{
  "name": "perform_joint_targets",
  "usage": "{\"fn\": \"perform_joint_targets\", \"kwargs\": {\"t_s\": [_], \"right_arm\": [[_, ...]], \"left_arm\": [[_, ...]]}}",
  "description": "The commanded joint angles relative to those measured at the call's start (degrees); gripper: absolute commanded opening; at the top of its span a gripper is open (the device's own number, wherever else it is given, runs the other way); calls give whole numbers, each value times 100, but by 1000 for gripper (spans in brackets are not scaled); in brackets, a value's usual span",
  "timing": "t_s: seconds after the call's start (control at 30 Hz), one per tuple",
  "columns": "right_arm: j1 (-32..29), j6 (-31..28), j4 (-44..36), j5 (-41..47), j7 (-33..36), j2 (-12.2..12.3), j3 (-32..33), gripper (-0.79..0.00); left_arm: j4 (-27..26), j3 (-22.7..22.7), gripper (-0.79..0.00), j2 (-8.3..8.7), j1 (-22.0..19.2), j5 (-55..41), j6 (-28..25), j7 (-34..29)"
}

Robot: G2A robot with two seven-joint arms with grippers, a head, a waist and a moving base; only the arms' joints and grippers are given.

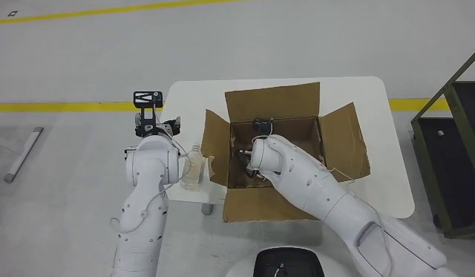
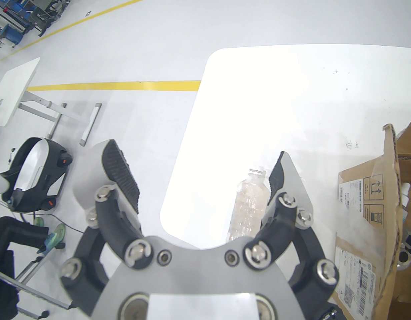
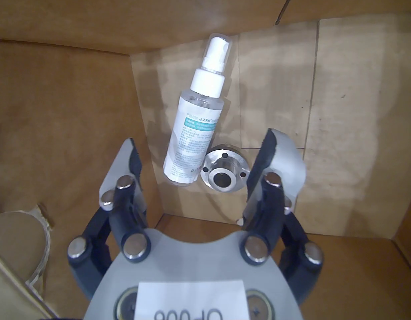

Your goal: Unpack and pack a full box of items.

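An open cardboard box point(image 1: 338, 139) stands on the white table point(image 1: 371, 99). On its floor lie a white spray bottle point(image 3: 195, 124) and a round metal flange point(image 3: 224, 171), side by side. My right gripper point(image 3: 200, 149) hangs open inside the box just above them, holding nothing. A clear plastic bottle point(image 1: 194, 167) lies on the table's left edge beside the box's left flap point(image 2: 368, 221). My left gripper point(image 2: 199, 168) is open over that table edge, above the clear plastic bottle point(image 2: 247, 208), apart from it.
The box's four flaps point(image 1: 272, 101) are folded outward over the table. Off the table's left side is floor with a yellow line point(image 1: 67, 106), a small white stand point(image 2: 15, 91) and a black and white device point(image 2: 35, 171). A dark frame point(image 1: 445, 158) stands at right.
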Motion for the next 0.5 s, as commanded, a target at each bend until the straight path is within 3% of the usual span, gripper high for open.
{"fn": "perform_joint_targets", "kwargs": {"t_s": [0.0, 0.23, 0.47], "right_arm": [[0, -1, 0, 1, -1, 0, 0, 0], [-87, -112, -37, -41, -107, 6, 4, 0], [53, 180, -138, -384, 55, -29, -93, 0]], "left_arm": [[0, 0, 0, 0, 0, 0, 0, 0], [0, 0, 0, 0, 0, 0, 0, 0], [0, 0, 0, 0, 0, 0, 0, 0]]}}
